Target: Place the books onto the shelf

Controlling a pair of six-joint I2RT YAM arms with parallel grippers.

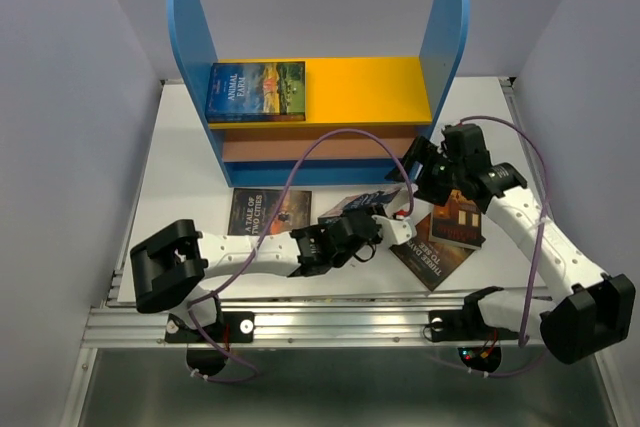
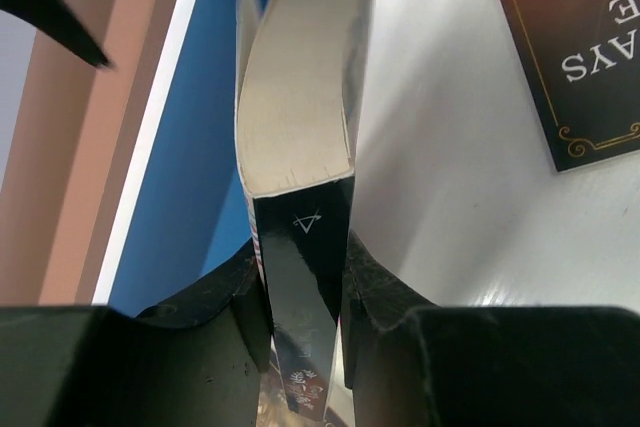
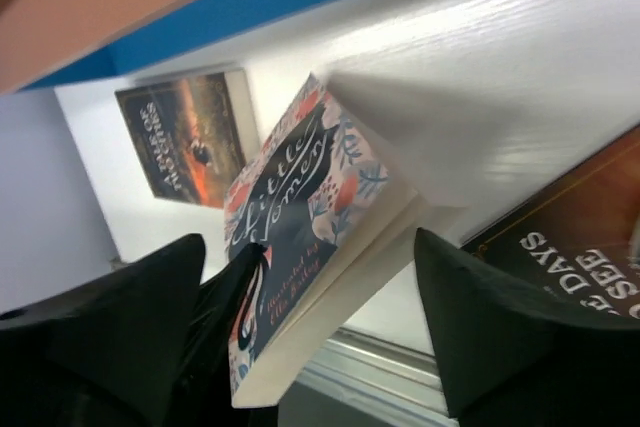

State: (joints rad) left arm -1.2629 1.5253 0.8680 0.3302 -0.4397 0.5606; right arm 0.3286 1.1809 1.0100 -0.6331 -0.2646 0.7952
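Tabletop [image 1: 180, 197]: L claw [image 2: 303, 247] grips Little Women book [image 3: 300, 197].

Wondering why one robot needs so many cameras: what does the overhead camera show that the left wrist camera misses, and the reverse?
Only overhead: the whole shelf, Animal Farm lying on its yellow board, and A Tale of Two Cities on the table. Only the left wrist: a close look at the left gripper clamping the Little Women paperback, fingers pressed on both sides of its narrow black edge, page edges showing. Both: that held book, the Three Days to See book, and the shelf's blue base.
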